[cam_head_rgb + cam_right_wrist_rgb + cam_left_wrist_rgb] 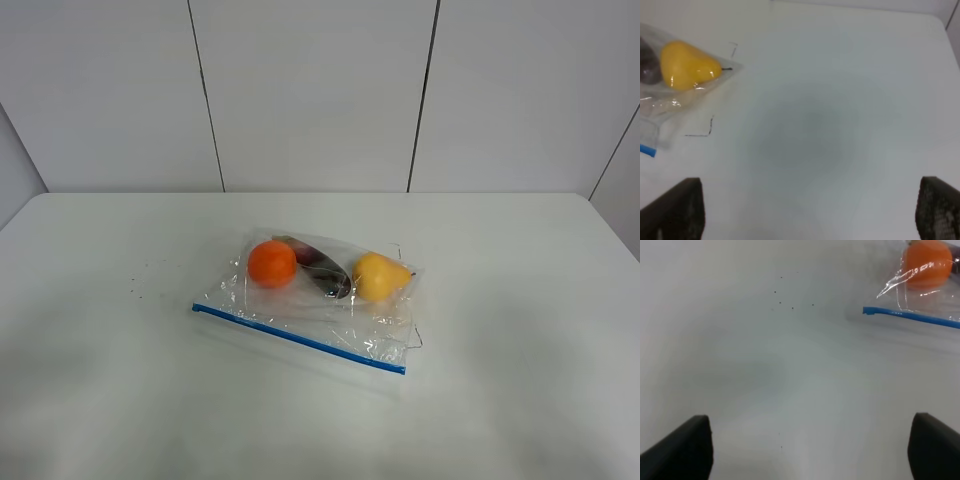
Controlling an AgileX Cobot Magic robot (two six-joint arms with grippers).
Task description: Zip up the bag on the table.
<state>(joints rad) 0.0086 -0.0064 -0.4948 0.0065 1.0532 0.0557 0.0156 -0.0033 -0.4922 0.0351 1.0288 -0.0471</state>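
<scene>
The bag (318, 300) lies on the table (520, 330), its blue zipper strip (298, 339) facing both pincers. Left gripper (807, 450) and right gripper (810, 212) (2 black fingertips each) gape wide, empty, well short of it.

pale grey wall panels (310, 90), dark vertical seams (205, 95), soft even light

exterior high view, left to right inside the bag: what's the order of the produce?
Inside the bag: orange fruit → dark purple item → yellow pear-shaped fruit. The blue zipper strip spans the whole near edge, so it has no place in the order.
</scene>
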